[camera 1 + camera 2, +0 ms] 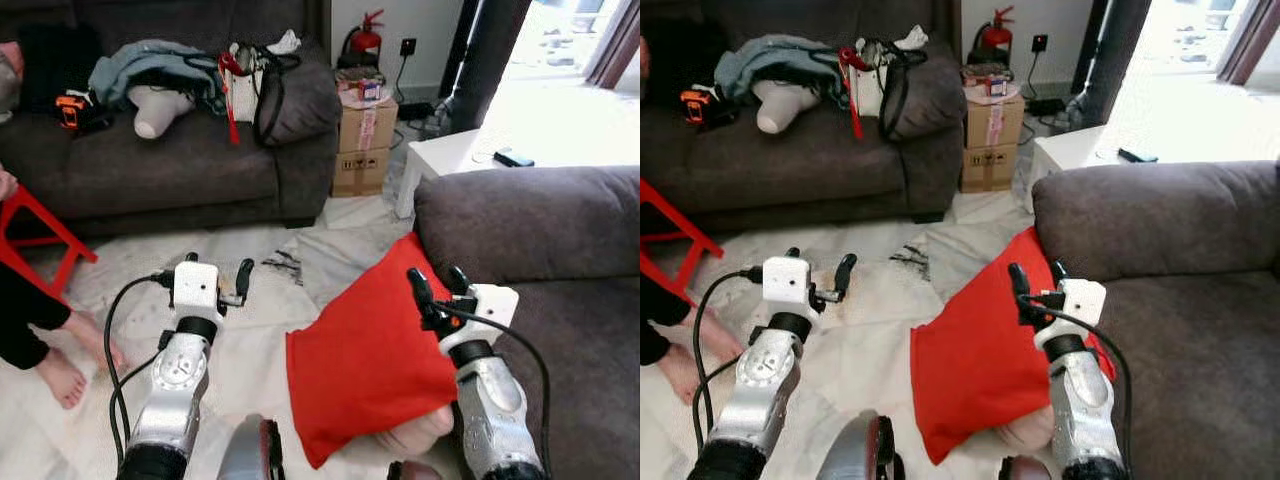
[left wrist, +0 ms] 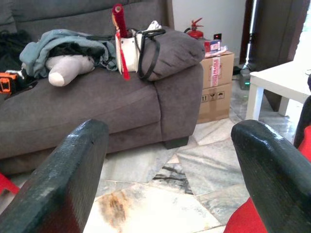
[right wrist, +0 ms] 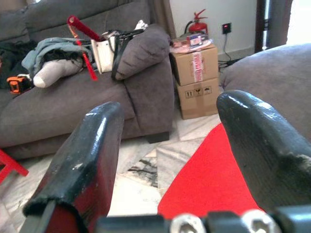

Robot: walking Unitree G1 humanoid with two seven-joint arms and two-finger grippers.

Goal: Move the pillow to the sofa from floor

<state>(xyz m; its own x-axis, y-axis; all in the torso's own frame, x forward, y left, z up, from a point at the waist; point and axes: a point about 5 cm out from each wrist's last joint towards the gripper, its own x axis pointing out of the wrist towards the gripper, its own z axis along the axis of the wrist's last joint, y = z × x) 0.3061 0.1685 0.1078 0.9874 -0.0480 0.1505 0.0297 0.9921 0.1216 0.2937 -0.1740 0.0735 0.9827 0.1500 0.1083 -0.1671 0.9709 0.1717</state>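
Note:
A red pillow (image 1: 370, 360) leans tilted against the front of the grey sofa (image 1: 540, 230) on my right, its lower corner down at the floor. My right gripper (image 1: 436, 280) hovers over the pillow's upper right edge, open, with nothing between its fingers. In the right wrist view the pillow (image 3: 209, 179) lies just below the spread fingers (image 3: 92, 150). My left gripper (image 1: 218, 268) is open above the pale floor, left of the pillow. The left wrist view catches a red corner of the pillow (image 2: 243, 221) beside one finger (image 2: 277, 170).
A second grey sofa (image 1: 180, 160) at the back carries clothes, a bag and tools. Cardboard boxes (image 1: 365, 140) and a white table (image 1: 450, 155) stand between the sofas. A person's bare feet (image 1: 60, 375) and a red stool (image 1: 30, 235) are at the left.

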